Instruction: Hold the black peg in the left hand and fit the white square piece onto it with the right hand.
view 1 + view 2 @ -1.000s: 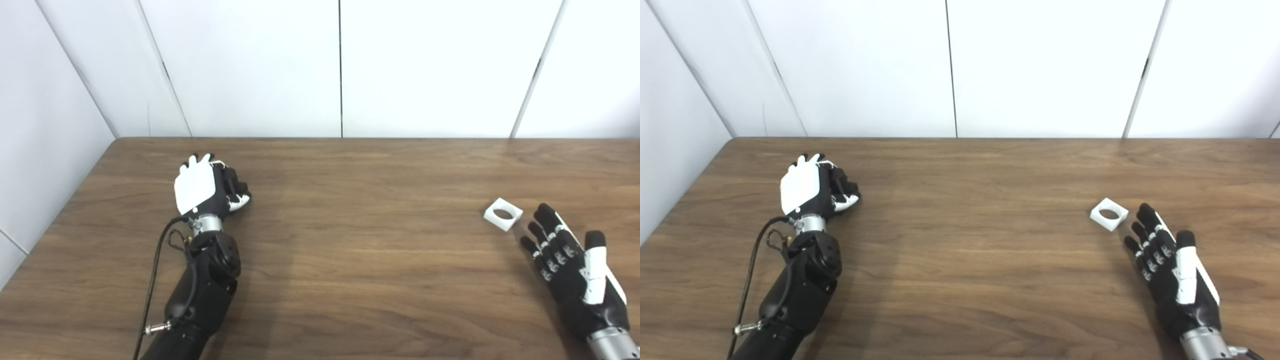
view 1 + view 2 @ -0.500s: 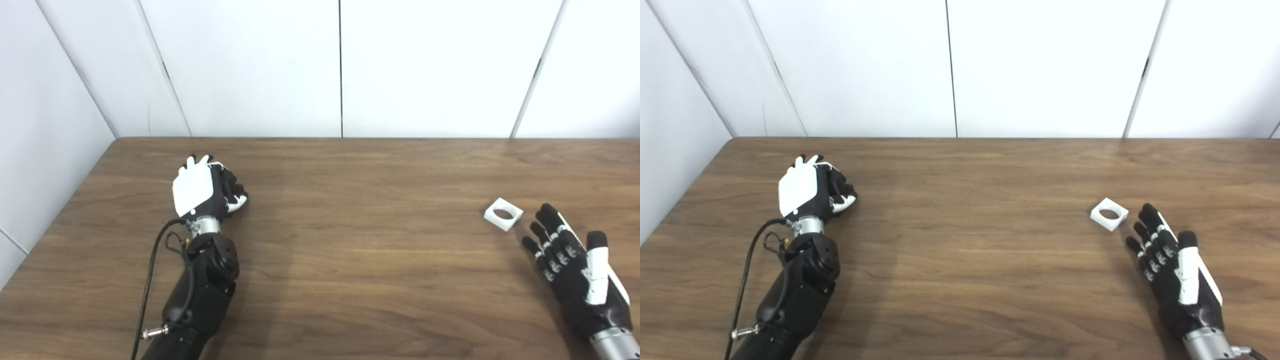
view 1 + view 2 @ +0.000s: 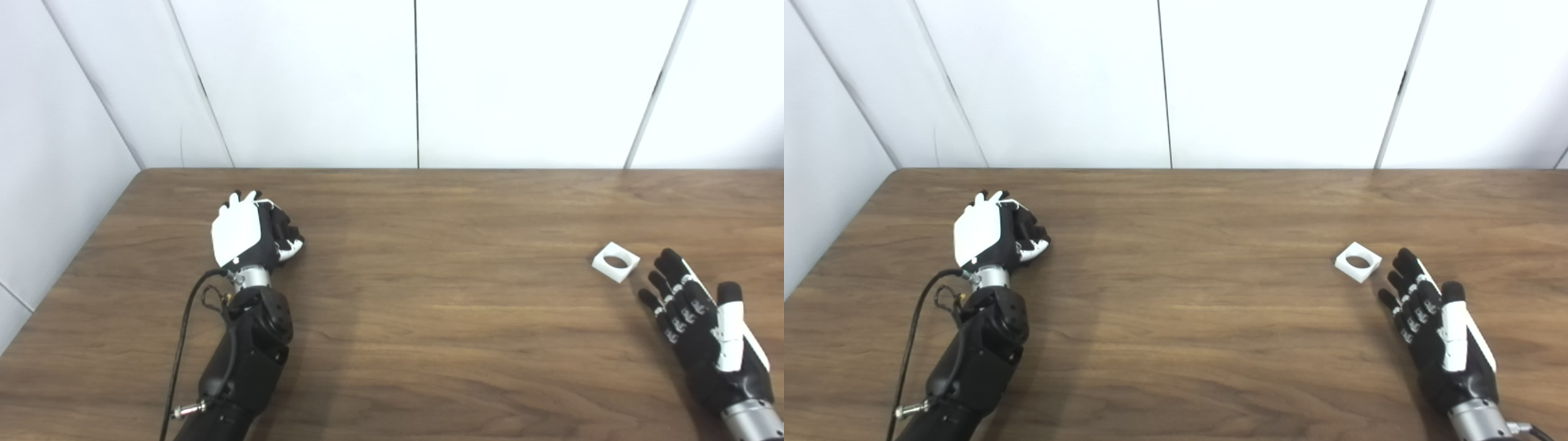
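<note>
My left hand [image 3: 250, 230] rests on the table's left side, back plate up, its fingers partly curled toward the thumb. The black peg itself does not show on the table; the dark fingers hide whatever sits in the hand. The white square piece [image 3: 615, 262], with a round hole through it, lies flat on the wood at the right. My right hand [image 3: 698, 324] lies just in front of and right of it, fingers spread and straight, fingertips a short gap from the piece, holding nothing.
The wooden table [image 3: 441, 318] meets white wall panels at the back, and its left edge runs beside a white side wall. A black cable [image 3: 184, 343] loops along my left forearm.
My left hand has risen slightly and its fingers have curled in tighter. The right hand and the white piece are almost unmoved.
</note>
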Controlling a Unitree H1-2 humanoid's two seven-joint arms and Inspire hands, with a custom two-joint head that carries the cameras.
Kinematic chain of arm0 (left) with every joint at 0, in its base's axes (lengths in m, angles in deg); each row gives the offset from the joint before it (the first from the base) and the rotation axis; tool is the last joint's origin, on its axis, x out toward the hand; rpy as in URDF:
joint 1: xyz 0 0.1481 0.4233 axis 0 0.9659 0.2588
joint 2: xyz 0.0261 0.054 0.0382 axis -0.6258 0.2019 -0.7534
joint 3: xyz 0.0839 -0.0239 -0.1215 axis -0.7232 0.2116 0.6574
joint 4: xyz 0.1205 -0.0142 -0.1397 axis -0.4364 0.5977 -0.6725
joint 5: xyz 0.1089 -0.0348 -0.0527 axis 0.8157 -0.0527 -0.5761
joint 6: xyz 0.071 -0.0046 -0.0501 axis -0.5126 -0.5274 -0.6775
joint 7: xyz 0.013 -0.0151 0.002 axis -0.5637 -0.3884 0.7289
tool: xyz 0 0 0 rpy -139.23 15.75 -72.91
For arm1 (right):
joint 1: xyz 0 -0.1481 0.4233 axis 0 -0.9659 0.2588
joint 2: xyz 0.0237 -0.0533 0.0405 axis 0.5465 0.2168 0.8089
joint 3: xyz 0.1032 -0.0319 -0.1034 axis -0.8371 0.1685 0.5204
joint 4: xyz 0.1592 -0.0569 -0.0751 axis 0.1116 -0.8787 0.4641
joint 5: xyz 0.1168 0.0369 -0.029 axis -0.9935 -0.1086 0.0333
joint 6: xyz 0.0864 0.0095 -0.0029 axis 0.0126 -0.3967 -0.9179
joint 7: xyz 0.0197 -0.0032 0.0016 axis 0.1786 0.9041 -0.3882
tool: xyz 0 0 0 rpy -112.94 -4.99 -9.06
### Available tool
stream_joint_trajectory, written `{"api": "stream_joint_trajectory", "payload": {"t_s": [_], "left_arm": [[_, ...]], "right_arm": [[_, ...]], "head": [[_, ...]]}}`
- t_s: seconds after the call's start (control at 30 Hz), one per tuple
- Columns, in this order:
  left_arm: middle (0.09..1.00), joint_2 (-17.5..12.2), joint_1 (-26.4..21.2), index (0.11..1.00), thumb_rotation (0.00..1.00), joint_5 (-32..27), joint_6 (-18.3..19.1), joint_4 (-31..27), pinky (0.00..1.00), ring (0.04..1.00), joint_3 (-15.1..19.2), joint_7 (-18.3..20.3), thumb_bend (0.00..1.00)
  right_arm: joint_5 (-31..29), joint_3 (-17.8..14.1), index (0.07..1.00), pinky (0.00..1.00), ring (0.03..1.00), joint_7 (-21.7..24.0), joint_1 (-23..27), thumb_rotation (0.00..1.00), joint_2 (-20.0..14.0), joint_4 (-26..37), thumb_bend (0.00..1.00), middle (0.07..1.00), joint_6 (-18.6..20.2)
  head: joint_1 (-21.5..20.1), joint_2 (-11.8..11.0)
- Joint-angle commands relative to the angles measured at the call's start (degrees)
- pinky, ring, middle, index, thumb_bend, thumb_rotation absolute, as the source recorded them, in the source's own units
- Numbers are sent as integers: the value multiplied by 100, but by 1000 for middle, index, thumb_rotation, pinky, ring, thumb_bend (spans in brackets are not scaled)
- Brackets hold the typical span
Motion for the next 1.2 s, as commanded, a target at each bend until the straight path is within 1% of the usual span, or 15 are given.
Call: {"api": "stream_joint_trajectory", "payload": {"t_s": [0.0,0.27,0.33,0.43,0.57,0.9,1.17], "left_arm": [[907,-66,-161,487,65,-25,-49,-212,988,995,47,-62,519],[896,143,-16,485,60,-342,-127,-406,1000,989,147,-39,521],[894,169,22,485,59,-340,-111,-453,1000,987,121,-27,521],[892,237,121,487,61,-355,-67,-580,965,983,79,27,519],[884,320,271,487,61,-323,-150,-698,938,975,16,-31,520],[882,548,534,488,65,-279,-40,-1057,929,973,-150,91,519],[881,634,798,488,64,-236,-176,-1378,929,977,-329,191,518]], "right_arm": [[28,9,968,967,1000,0,111,1000,-52,53,710,1000,-27],[89,19,965,962,1000,-71,88,1000,-20,138,705,999,19],[107,22,967,962,1000,-78,81,1000,-14,159,705,996,28],[87,23,970,968,1000,-64,75,1000,-11,169,705,999,44],[44,27,971,971,1000,-42,71,1000,12,155,699,999,37],[164,91,967,969,1000,-150,51,1000,92,292,718,997,114],[258,114,965,971,1000,-264,18,1000,173,420,732,995,171]], "head": [[-10,-1],[-58,27],[-62,28],[-80,35],[-131,37],[-277,50],[-383,71]]}}
